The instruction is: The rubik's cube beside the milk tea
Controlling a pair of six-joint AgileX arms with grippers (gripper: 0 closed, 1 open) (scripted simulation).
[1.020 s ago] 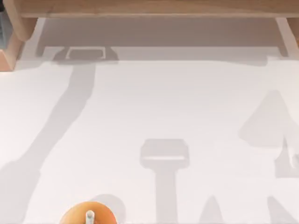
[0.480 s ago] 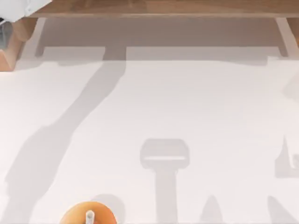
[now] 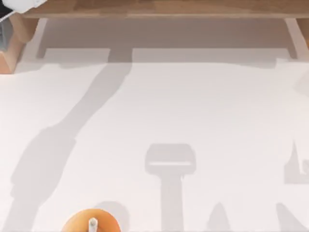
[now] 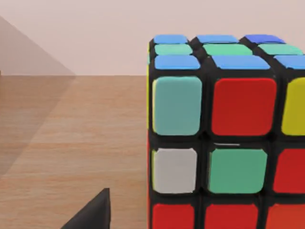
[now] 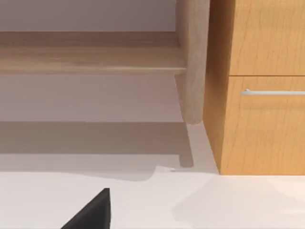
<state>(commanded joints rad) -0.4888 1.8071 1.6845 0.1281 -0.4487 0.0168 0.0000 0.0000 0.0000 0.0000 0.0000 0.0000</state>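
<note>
Cube (image 4: 224,138) sits on a wooden shelf (image 4: 71,152), close in front of your left claw's camera, upright and square to the view, its coloured stickers filling the near face. The cup (image 3: 91,223) stands well apart from it, at the near edge of the white bench (image 3: 193,106), left of centre, straw (image 3: 92,224) poking up. In the top view a white piece of your left arm (image 3: 19,5) shows at the far left corner, over the shelf.

You cannot tell how far either claw is open: each wrist view gives only a dark fingertip at the frame's edge, and nothing is visibly held. The right arm looks at a wooden cabinet (image 5: 257,95) and the shelf's leg (image 5: 193,62), seemingly idle.

Expect the cube to be light, rigid and smooth-faced, with layers that could twist under an off-centre squeeze. Take it across two opposite flat faces, centred on the middle row, fingers square to the sides, with moderate grip. Corners would likely slip.
</note>
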